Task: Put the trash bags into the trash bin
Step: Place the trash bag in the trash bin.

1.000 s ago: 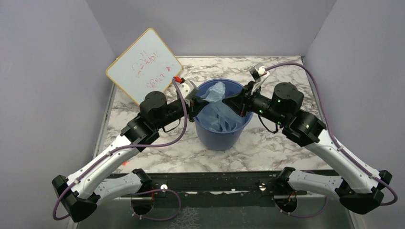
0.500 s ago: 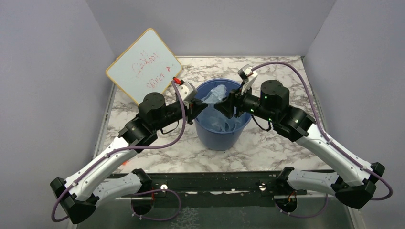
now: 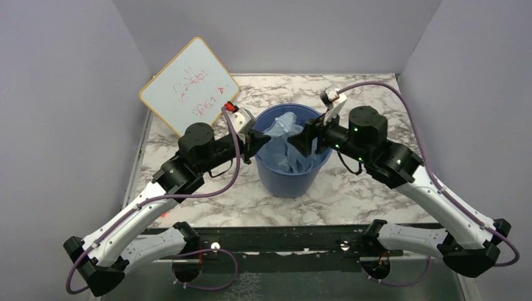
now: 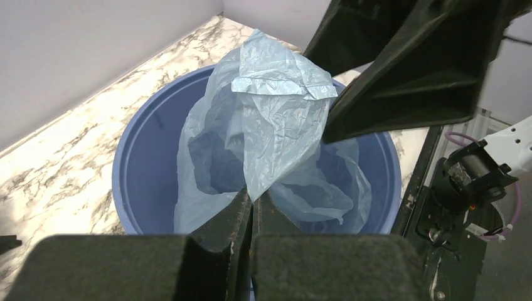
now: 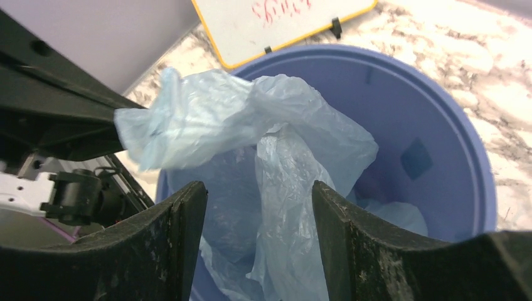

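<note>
The trash bin (image 3: 290,180) is a round blue bucket in the middle of the marble table. The trash bag (image 3: 285,139), thin crinkly light blue plastic, hangs into it with a bunched top rising above the rim. My left gripper (image 3: 259,140) reaches over the bin's left rim. In the left wrist view its tips (image 4: 253,198) are shut on a fold of the trash bag (image 4: 276,119). My right gripper (image 3: 301,142) is over the right rim. It (image 5: 259,189) stands open, with the trash bag (image 5: 282,182) hanging loose between its fingers above the trash bin (image 5: 433,106).
A white board with red writing (image 3: 189,84) leans against the back left wall, close behind the left arm. The board's yellow edge (image 5: 282,22) shows past the bin. Grey walls close in both sides. A black rail (image 3: 276,241) with the arm bases runs along the near edge.
My right gripper has opened and let go of the bag, staying over the bin's right rim. The left gripper has kept its grip and barely moved.
</note>
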